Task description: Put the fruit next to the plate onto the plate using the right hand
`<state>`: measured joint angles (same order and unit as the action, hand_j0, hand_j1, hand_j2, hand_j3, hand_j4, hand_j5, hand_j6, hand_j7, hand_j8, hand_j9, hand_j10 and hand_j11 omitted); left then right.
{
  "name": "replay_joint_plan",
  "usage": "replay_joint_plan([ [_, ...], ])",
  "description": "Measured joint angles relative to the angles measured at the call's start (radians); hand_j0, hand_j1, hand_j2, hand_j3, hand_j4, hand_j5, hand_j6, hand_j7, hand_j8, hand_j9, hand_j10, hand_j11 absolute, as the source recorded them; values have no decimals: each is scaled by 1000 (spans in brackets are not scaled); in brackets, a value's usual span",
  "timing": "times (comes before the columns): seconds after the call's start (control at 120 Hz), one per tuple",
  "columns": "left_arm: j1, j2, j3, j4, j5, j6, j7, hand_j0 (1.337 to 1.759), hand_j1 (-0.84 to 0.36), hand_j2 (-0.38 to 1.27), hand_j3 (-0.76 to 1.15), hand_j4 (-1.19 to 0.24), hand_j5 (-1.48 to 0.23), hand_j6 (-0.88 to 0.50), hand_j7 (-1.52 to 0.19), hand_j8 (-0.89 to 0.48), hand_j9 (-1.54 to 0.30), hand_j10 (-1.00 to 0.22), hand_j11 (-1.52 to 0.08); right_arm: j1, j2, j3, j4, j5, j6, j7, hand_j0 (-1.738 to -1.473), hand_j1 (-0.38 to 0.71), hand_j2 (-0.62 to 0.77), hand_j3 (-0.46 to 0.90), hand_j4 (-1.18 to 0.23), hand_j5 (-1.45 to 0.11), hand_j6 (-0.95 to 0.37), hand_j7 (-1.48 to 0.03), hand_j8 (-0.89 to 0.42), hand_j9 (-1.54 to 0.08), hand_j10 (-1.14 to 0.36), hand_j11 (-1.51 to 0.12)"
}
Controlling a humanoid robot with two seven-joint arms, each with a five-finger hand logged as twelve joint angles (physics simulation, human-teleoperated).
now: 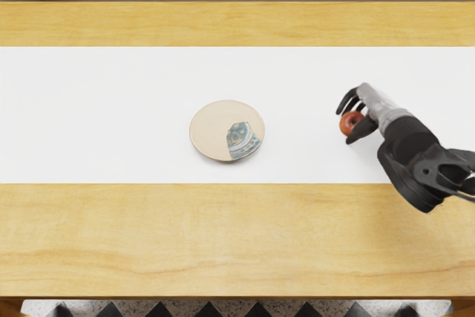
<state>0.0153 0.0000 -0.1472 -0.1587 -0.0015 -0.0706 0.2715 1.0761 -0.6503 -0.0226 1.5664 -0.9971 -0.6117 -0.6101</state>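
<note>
A: The fruit (349, 122) is tucked in the right hand (369, 111), fingers curled round it and thumb closing from below!
B: Which way does it point?
A: It's round and red, with no long axis I can make out.
B: And the plate (211, 128)?
A: Well beyond the fingertips, out on the white cloth (111, 109).

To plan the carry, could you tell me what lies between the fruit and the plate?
Nothing: in the head view, only bare white surface separates fruit and plate.
</note>
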Motion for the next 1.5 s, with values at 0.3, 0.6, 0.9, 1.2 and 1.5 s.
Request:
replay_joint_plan([
  [0.3,0,0,0,0,0,0,0,1658,337,2,0,-10,-13,-10,-13,-10,-13,-10,-13,136,177,37,32,45,1,-1,-1654,150,193,2,-758,-1030,-589,-1003,-484,-1052,-679,-1067],
  [0.6,0,0,0,0,0,0,0,1658,337,2,0,-10,-13,-10,-13,-10,-13,-10,-13,176,422,39,-94,81,3,0,-1657,237,364,2,-734,-1043,-550,-991,-439,-1060,-647,-1074],
  [0.9,0,0,0,0,0,0,0,1658,337,2,0,-10,-13,-10,-13,-10,-13,-10,-13,124,474,110,-148,75,1,-1,-1658,-167,77,0,-209,-292,-167,-280,-141,-296,-189,-299],
  [1.2,0,0,0,1,0,0,0,1658,337,2,0,-10,-13,-10,-13,-10,-13,-10,-13,-39,360,290,-118,75,1,-1,-1658,-308,19,0,-48,-67,-39,-64,-33,-68,-44,-69],
  [1.5,0,0,0,1,0,0,0,1658,337,2,0,-10,-13,-10,-13,-10,-13,-10,-13,-293,251,882,-127,242,797,-1,-1658,-340,5,0,-11,-16,-9,-15,-8,-16,-10,-16],
])
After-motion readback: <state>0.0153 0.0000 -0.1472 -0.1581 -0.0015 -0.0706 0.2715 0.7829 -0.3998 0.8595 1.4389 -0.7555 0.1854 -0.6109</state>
